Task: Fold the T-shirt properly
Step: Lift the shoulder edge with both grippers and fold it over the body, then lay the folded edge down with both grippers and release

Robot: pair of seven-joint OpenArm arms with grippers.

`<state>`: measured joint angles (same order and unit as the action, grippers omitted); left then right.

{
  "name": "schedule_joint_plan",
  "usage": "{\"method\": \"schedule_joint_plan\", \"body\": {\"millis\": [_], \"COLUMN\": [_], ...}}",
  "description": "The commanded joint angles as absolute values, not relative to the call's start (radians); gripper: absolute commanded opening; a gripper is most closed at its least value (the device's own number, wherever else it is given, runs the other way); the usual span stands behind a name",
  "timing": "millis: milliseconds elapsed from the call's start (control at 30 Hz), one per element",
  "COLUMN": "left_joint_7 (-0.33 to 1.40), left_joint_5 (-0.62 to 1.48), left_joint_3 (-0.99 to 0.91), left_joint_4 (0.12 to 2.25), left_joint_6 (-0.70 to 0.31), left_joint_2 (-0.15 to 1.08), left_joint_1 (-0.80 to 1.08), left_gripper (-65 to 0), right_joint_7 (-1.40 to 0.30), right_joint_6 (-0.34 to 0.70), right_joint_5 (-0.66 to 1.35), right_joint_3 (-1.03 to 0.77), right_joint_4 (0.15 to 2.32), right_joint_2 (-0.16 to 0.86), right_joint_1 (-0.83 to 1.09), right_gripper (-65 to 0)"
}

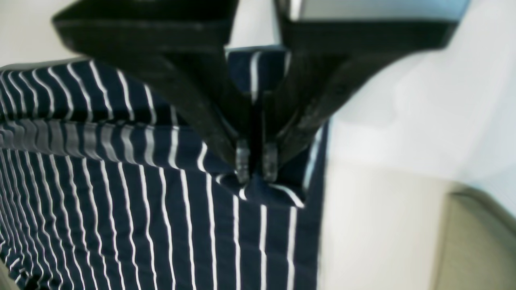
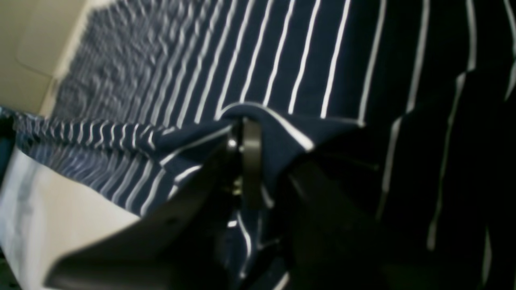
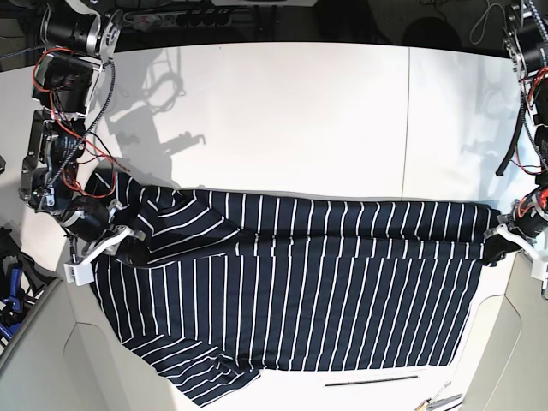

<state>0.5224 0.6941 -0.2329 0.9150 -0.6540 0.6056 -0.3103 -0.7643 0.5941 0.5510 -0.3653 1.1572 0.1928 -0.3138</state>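
Overall, navy white-striped T-shirt (image 3: 291, 291) spread flat, folded band across top; left claw (image 1: 256, 167) and right claw (image 2: 244, 161) each pinching fabric.

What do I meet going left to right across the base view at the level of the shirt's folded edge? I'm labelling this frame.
right gripper, pinching the cloth → T-shirt spread across the table → left gripper, shut on the shirt's other end.

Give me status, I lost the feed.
Left gripper shut on T-shirt edge. Right gripper pinching other edge. Shirt half folded on table. Nothing blocking.
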Motion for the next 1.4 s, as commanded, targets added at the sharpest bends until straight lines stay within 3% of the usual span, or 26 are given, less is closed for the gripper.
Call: {"method": "schedule_joint_plan", "body": {"millis": [0, 100, 167, 333, 600, 833, 967, 1133, 1367], "left_joint_7": [0.496, 0.496, 0.5, 0.582, 0.749, 0.741, 0.722, 0.684, 0.596], "left_joint_5": [0.712, 0.712, 0.712, 0.742, 0.915, 0.962, 0.961, 0.937, 0.844], "left_joint_3": [-0.241, -0.241, -0.241, -0.281, -0.508, -0.537, -0.537, -0.536, -0.489], "left_joint_4": [0.928, 0.928, 0.928, 0.932, 0.932, 0.932, 0.932, 0.932, 0.932], "left_joint_6": [-0.63, -0.579, -0.579, -0.601, -0.671, -0.674, -0.675, -0.675, -0.635], "left_joint_2": [0.624, 0.614, 0.618, 0.645, 0.67, 0.653, 0.634, 0.592, 0.545], "left_joint_1": [-0.332, -0.332, -0.332, -0.335, -0.277, -0.184, -0.147, -0.144, -0.15], "left_gripper": [-61.0, -45.8, -39.4, -38.7, -38.3, -28.4, -27.4, -27.4, -27.4], "right_joint_7": [-0.733, -0.736, -0.766, -0.873, -0.897, -0.849, -0.799, -0.773, -0.744], "right_joint_6": [0.598, 0.589, 0.582, 0.581, 0.583, 0.58, 0.579, 0.579, 0.579], "right_joint_5": [0.56, 0.556, 0.557, 0.6, 0.64, 0.655, 0.653, 0.66, 0.655], "right_joint_3": [-0.366, -0.367, -0.376, -0.453, -0.647, -0.733, -0.74, -0.715, -0.643], "right_joint_4": [1.172, 1.172, 1.172, 1.211, 1.302, 1.302, 1.301, 1.269, 1.236], "right_joint_2": [0.199, 0.2, 0.199, 0.199, 0.213, 0.215, 0.215, 0.213, 0.207], "right_joint_1": [-0.34, -0.336, -0.335, -0.333, -0.226, -0.115, -0.055, -0.058, -0.058], "right_gripper": [-54.3, -39.1, -35.0, -35.1, -35.1, -35.1, -35.0, -22.9, -22.3]}}
